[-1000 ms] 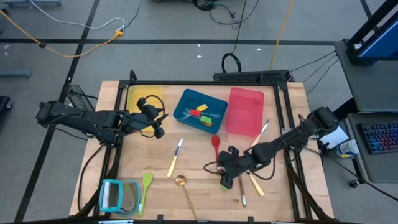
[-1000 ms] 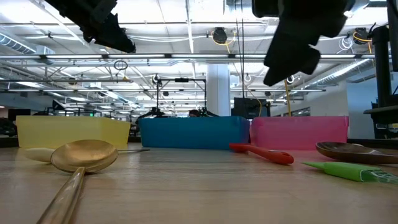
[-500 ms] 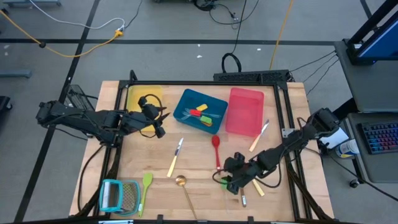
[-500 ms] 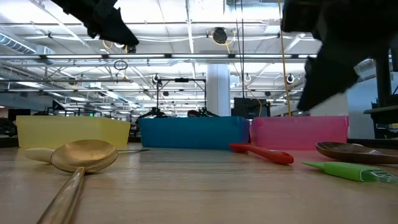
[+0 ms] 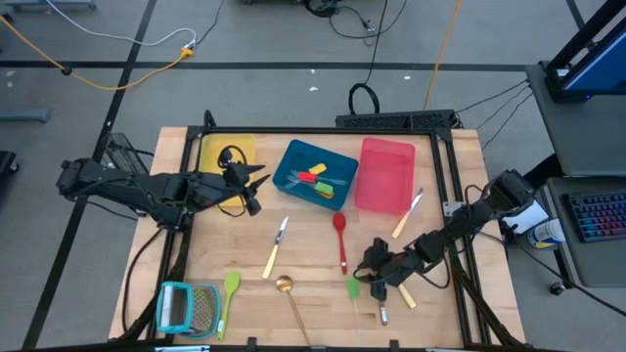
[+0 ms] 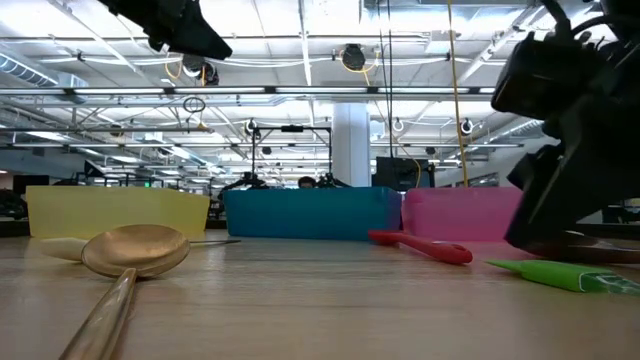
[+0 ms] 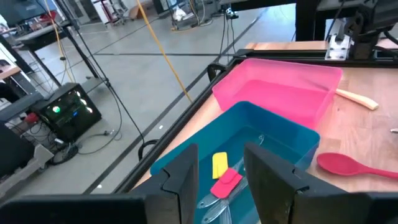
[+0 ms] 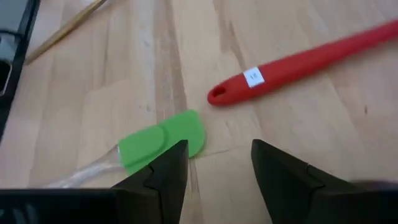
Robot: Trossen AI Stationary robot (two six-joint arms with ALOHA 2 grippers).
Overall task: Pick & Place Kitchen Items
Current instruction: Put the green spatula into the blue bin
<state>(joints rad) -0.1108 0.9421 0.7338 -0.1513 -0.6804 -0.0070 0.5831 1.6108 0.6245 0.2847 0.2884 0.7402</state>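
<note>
A green spatula (image 8: pixel 161 144) lies flat on the wooden table, and the handle of a red spoon (image 8: pixel 298 65) lies beside it. My right gripper (image 8: pixel 214 180) hovers low and open just short of the spatula's head. In the high view the right gripper (image 5: pixel 369 272) stands just right of the red spoon (image 5: pixel 340 240) and the green spatula's head. My left gripper (image 5: pixel 260 177) hangs open and empty, raised between the yellow tray (image 5: pixel 227 152) and the blue tray (image 5: pixel 315 176). The blue tray holds several small tools.
A pink tray (image 5: pixel 386 174) stands right of the blue one. On the table lie two cream-handled knives (image 5: pixel 277 244) (image 5: pixel 408 215), a brass spoon (image 5: pixel 289 293) and a second green spatula (image 5: pixel 230 291). A teal-framed grater (image 5: pixel 186 308) sits at the near left. Small tools (image 5: pixel 396 296) lie under the right arm.
My right gripper has sunk toward the table and shifted toward the table's right edge, uncovering the green spatula, which has stayed where it was. My left gripper has tipped upward a little in place.
</note>
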